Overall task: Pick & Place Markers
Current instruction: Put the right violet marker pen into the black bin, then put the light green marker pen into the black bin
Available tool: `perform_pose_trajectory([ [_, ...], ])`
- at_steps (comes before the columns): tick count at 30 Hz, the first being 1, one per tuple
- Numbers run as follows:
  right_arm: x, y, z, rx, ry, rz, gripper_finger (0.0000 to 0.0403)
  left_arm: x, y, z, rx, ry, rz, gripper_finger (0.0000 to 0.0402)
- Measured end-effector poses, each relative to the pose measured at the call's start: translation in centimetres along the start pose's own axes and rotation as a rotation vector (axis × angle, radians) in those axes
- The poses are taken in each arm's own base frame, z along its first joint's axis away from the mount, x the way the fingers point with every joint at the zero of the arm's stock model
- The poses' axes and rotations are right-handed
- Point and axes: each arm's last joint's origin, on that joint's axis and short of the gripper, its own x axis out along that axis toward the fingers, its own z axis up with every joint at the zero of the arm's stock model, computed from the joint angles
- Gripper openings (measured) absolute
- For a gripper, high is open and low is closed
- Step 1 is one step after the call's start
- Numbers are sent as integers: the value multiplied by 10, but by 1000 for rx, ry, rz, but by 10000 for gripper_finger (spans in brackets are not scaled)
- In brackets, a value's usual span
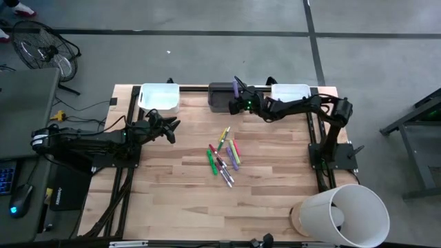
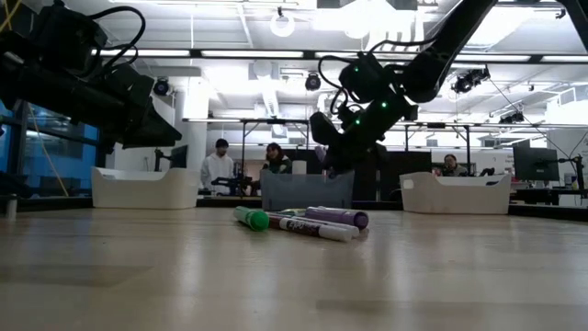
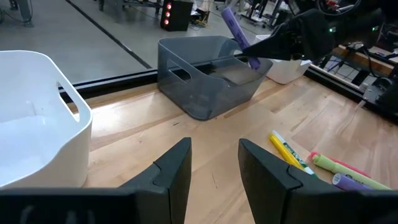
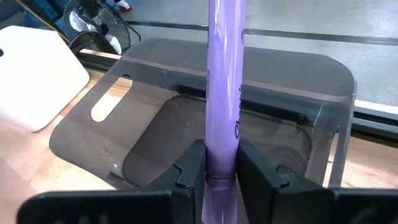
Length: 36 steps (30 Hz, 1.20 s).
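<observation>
My right gripper [image 4: 221, 155] is shut on a purple marker [image 4: 222, 74] and hangs over the grey bin [image 1: 219, 96] at the table's far edge. In the left wrist view the purple marker [image 3: 239, 37] sticks up slantwise above the grey bin [image 3: 205, 81]. Several other markers [image 1: 224, 155], green, yellow, pink, purple and white, lie flat in a loose pile on the wood at the table's middle. My left gripper [image 3: 214, 146] waits open over the table's left part, near the left white bin [image 1: 160, 98], with nothing between its fingers. My right gripper pinches the purple marker's lower part [image 4: 219, 163] between its two fingers [image 4: 189, 167], one on each side of the barrel. The fingers come from the table's right, slanting down. The marker is lifted clear, tilted, its long free end pointing up and toward the far edge above the grey bin.
A second white bin [image 1: 289, 93] stands to the right of the grey one. A big white cylinder [image 1: 341, 213] lies at the near right corner. Bare wood spreads around the marker pile. People [image 2: 220, 165] sit in the room behind the table.
</observation>
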Motion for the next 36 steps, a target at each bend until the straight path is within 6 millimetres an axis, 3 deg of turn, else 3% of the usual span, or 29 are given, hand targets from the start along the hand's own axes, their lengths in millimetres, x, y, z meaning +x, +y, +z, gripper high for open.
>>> perform_pose_trajectory([
  [18,0,0,0,-15,19,23,70,0,0,0,0,0,0,131],
  [28,0,0,0,-15,18,21,108,0,0,0,0,0,0,131],
  [36,0,0,0,-19,21,29,112,0,0,0,0,0,0,131],
])
